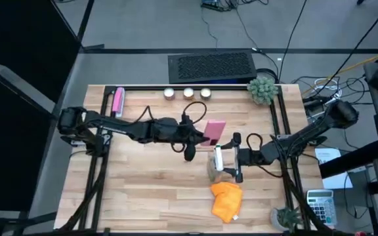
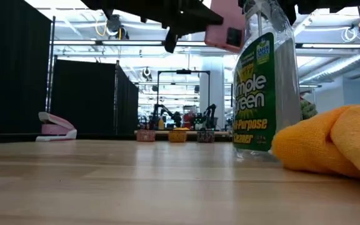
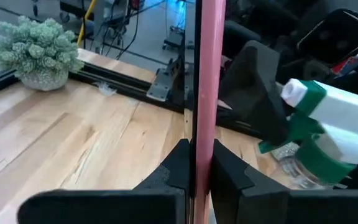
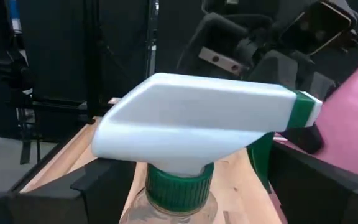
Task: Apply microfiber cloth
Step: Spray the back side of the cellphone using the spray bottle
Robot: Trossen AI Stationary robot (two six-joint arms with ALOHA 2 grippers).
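I see the wooden table (image 1: 143, 190) under both arms. My left gripper (image 1: 199, 136) reaches in over the middle of it, fingers clamped on the edge of a pink flat rectangular thing (image 1: 214, 130), which hangs clear of the tabletop; in the left wrist view that pink slab (image 3: 207, 87) stands edge-on between the two dark fingers (image 3: 176, 165). Just beside it, on the far side of the pink slab from the left arm, my right gripper (image 1: 231, 159) sits at the neck of a spray bottle (image 1: 216, 164); its fingers flank the green collar under the white trigger head (image 4: 197, 127), but I cannot tell whether they are pressing it. The bottle (image 2: 264, 81) stands upright on the table. The microfiber cloth (image 1: 226, 200), bright orange and bunched, lies on the table just beyond the right gripper toward the table's near edge, close beside the bottle's base (image 2: 327, 147), with neither gripper on it.
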